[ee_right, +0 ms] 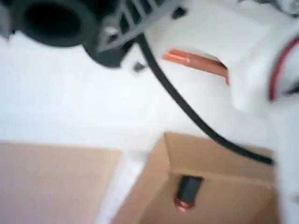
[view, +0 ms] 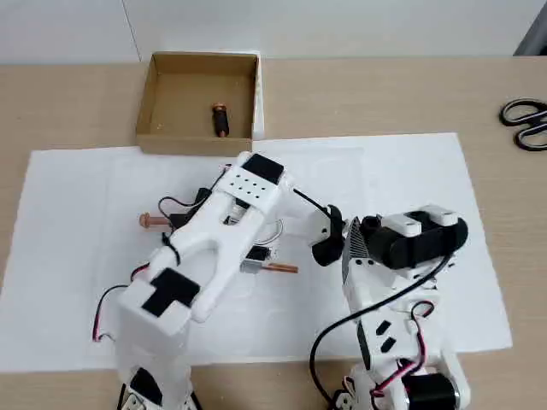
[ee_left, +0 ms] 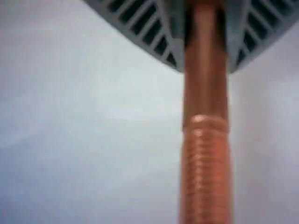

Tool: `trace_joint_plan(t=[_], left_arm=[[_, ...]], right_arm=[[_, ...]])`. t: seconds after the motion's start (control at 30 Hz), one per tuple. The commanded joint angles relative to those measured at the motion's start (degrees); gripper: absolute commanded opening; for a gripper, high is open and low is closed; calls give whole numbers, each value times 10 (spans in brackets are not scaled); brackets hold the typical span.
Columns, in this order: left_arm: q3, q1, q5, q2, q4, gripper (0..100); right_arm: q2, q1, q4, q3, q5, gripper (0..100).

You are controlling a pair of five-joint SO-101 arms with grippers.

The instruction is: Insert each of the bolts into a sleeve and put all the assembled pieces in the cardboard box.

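Loose bolt (view: 154, 220) lies on paper (view: 77, 188) at left, cardboard box (view: 147, 102) behind holds one assembled piece (view: 220, 120), left gripper (view: 256, 259) clamped tight on copper bolt (view: 280, 268) mid-sheet, tip near black sleeve (ee_right: 51, 21) pinched in right gripper (view: 330, 232), scissors (view: 526, 122) far right.

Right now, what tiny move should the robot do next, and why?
Probably ease the copper threaded bolt in the left gripper toward the black tube-shaped sleeve held by the right gripper: the bolt's tip points at the sleeve, but a gap separates them.
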Motion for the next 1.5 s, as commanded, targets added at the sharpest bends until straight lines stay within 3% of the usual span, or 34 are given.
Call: trace_joint_plan(t=[0.0,0.27,0.5,0.77,1.17,1.47], left_arm=[[-37,-7,-4,11,-1,6],[-59,-25,43,18,-4,6],[-59,-29,43,19,-4,6],[-59,-28,43,19,-4,6],[-61,-28,42,33,-4,6],[-61,-28,44,63,-3,170]], right_arm=[[-4,4,-14,-3,4,4],[-4,4,-19,-4,4,4],[-4,10,-99,-23,4,4],[-4,152,-116,-23,1,4],[-4,163,-112,-23,1,4],[-4,163,-112,-23,1,4]])
